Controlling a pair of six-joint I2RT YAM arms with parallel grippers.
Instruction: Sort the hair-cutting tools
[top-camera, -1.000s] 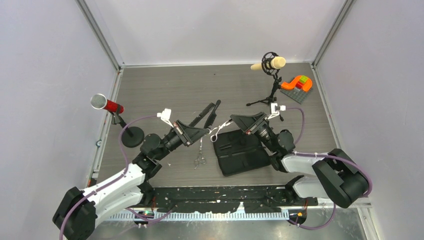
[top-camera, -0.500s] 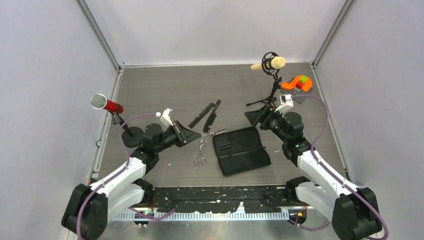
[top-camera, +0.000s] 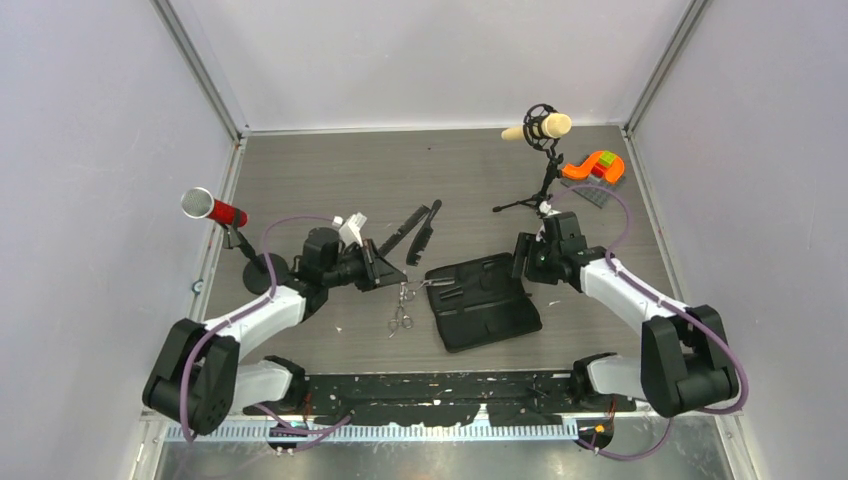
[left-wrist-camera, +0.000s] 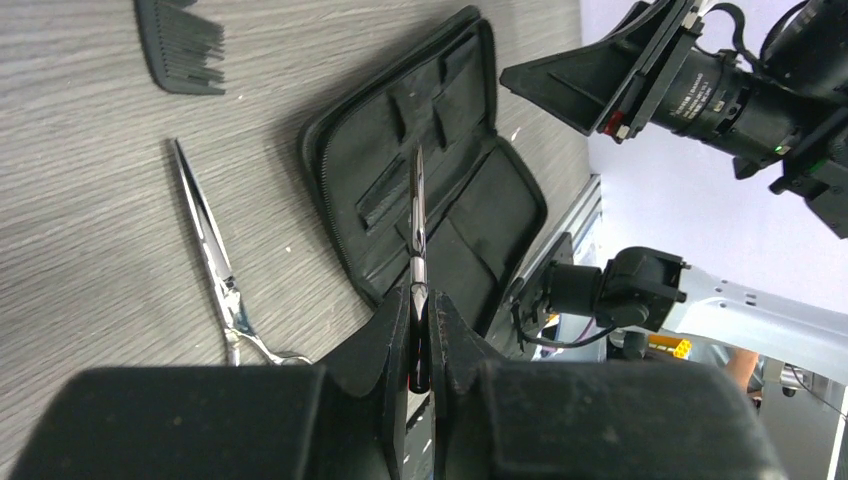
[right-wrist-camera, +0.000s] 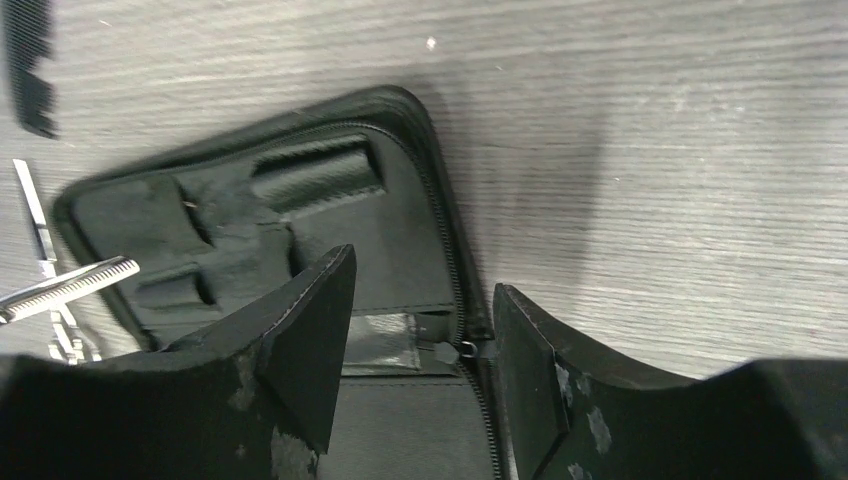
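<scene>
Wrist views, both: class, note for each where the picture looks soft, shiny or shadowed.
Left wrist view: the left gripper, shut on the held scissors, is a dark, soft-edged mass at the bottom; the loose scissors glint. Right wrist view: the right gripper looms dark and slightly soft; a broad shadow dims the table beside the case.

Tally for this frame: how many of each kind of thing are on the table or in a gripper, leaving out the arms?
scissors: 2
combs: 2
zippered case: 1
microphones: 2
orange block toy: 1
Total: 8
</scene>
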